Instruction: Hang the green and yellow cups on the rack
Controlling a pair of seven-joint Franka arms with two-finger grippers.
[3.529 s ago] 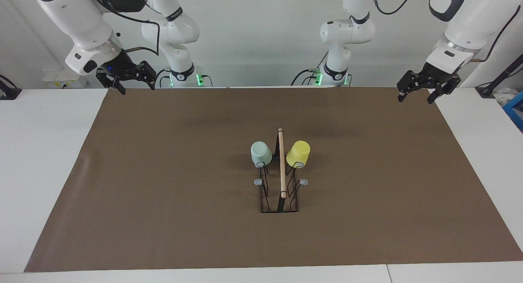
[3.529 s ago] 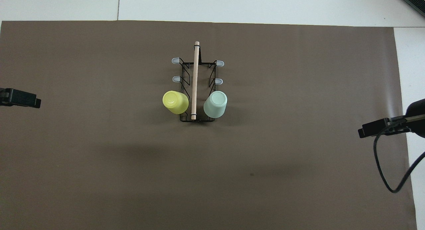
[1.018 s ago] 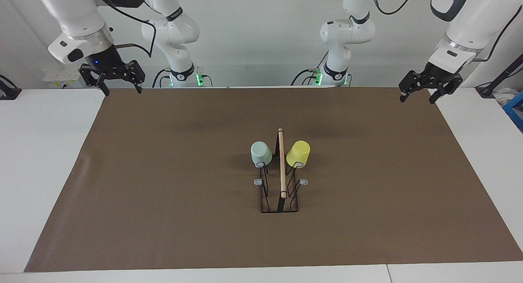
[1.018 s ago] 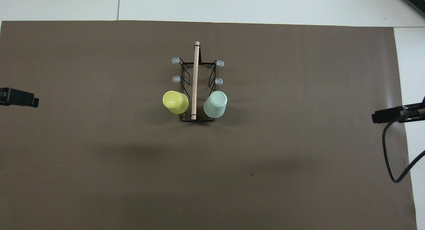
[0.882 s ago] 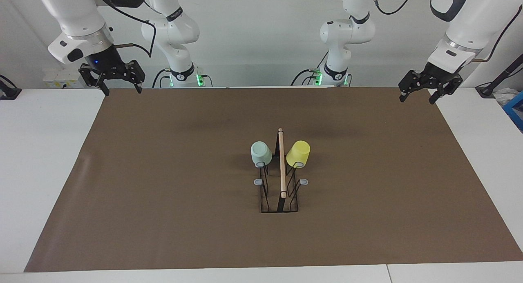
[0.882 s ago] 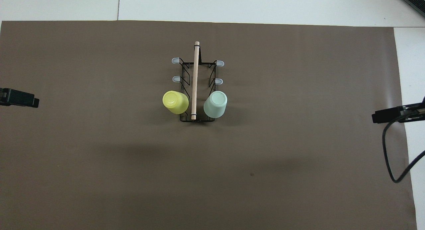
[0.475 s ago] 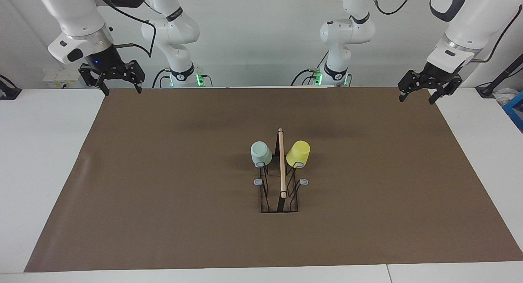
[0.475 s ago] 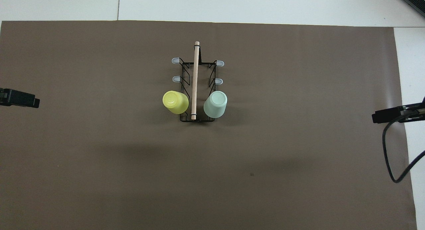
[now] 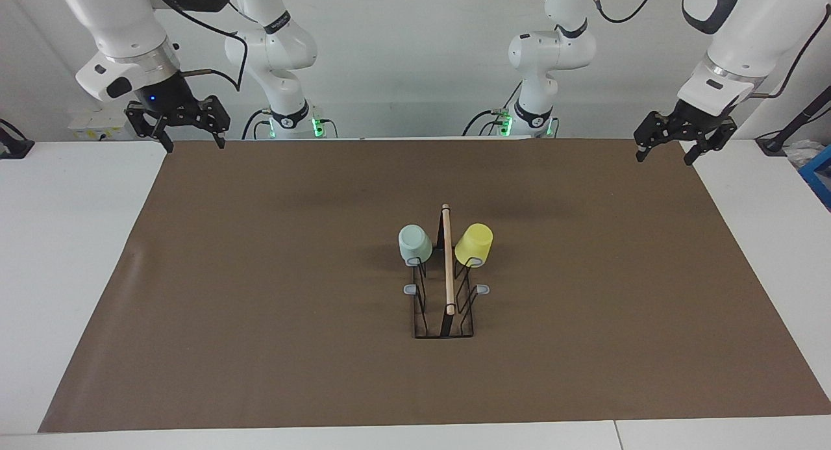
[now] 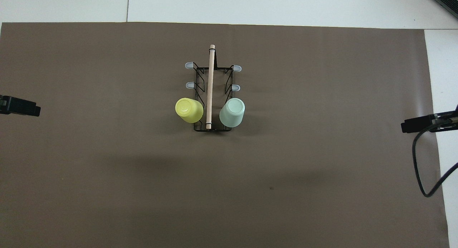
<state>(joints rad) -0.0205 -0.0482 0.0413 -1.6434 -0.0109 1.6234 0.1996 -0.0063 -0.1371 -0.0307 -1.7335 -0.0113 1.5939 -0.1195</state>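
Observation:
The black wire rack (image 9: pixel 444 307) (image 10: pixel 212 97) with a wooden rod along its top stands mid-mat. The mint green cup (image 9: pixel 414 243) (image 10: pixel 232 112) hangs upside down on a peg on the side toward the right arm's end. The yellow cup (image 9: pixel 474 244) (image 10: pixel 189 110) hangs upside down on the matching peg toward the left arm's end. My left gripper (image 9: pixel 665 152) is open and empty, up over the mat's left edge. My right gripper (image 9: pixel 193 143) is open and empty over the mat's right edge.
A brown mat (image 9: pixel 260 275) covers most of the white table (image 9: pixel 65 242). Bare grey-tipped pegs (image 9: pixel 410 289) (image 10: pixel 188 65) stick out of the rack farther from the robots than the cups. A black cable (image 10: pixel 420 169) hangs from the right arm.
In the last second nothing visibly moves. Since the earliest frames the right gripper has drawn back toward its end of the table; cups and rack stay put.

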